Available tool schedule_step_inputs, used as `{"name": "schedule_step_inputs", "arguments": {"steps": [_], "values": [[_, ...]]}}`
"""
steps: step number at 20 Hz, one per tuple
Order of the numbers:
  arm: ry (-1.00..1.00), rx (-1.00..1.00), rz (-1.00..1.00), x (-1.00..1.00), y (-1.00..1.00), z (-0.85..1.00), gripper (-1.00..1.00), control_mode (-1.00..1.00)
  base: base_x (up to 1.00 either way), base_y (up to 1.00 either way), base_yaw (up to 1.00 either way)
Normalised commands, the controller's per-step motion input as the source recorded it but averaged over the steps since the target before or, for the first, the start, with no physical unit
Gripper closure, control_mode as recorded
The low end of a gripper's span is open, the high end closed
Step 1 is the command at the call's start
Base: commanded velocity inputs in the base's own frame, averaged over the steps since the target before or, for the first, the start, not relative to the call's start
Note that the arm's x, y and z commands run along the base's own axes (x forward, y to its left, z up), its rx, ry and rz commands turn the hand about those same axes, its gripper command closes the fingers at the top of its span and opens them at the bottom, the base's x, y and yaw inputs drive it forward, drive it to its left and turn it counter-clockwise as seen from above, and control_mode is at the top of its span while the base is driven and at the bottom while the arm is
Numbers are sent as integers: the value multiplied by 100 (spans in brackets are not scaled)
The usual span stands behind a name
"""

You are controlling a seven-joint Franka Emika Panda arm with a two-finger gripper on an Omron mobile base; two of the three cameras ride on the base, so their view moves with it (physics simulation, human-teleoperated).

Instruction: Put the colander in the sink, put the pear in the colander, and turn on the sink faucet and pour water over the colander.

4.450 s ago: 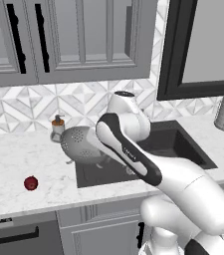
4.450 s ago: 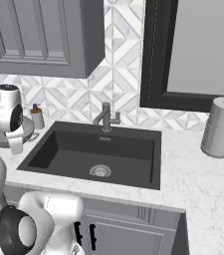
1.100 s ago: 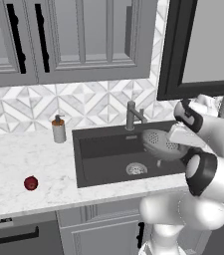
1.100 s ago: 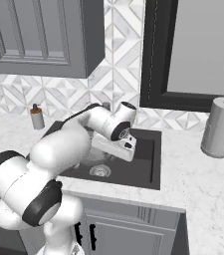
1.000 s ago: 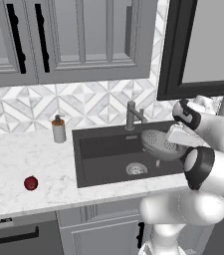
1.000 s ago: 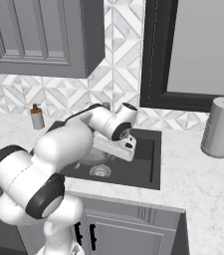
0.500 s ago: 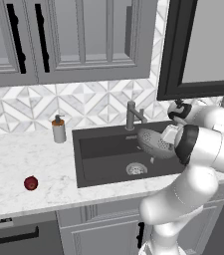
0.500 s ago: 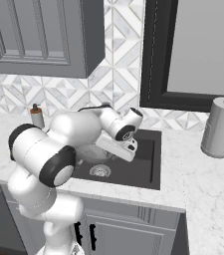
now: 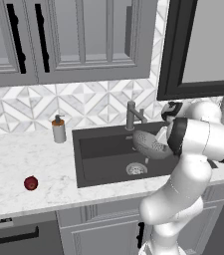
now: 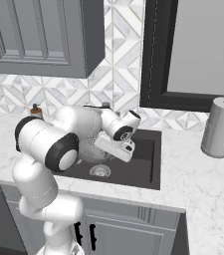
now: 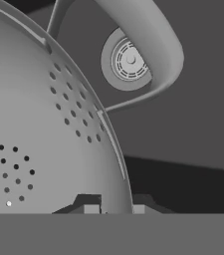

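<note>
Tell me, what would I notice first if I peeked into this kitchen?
The big white robot arm curls over the dark sink, holding a shiny colander full of little holes, tilted above the round drain. In the hand view, the gripper is shut on the colander's rim. A little dark red pear waits alone on the white marble counter, left of the sink.

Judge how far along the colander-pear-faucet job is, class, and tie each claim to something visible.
Done: nothing is finished yet. In hand: the end effector is shut on the rim of the colander, held tilted above the drain of the sink. Left: set it down, fetch the pear from the counter left of the sink, then open the sink faucet.
</note>
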Motion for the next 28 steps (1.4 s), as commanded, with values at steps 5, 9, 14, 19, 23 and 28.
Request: {"name": "schedule_step_inputs", "arguments": {"steps": [5,9,14,19,23,28], "values": [[4,-1,0,12,17,-15,100,-100,0,0,0],[1,-6,0,4,15,-20,100,-100,0,0,0],[0,-9,-2,7,8,-23,100,-100,0,0,0],[0,-7,-12,16,0,-21,100,-100,0,0,0],[0,-3,-13,14,0,-17,100,-100,0,0,0],[0,0,-10,22,-3,-10,100,-100,0,0,0]]}}
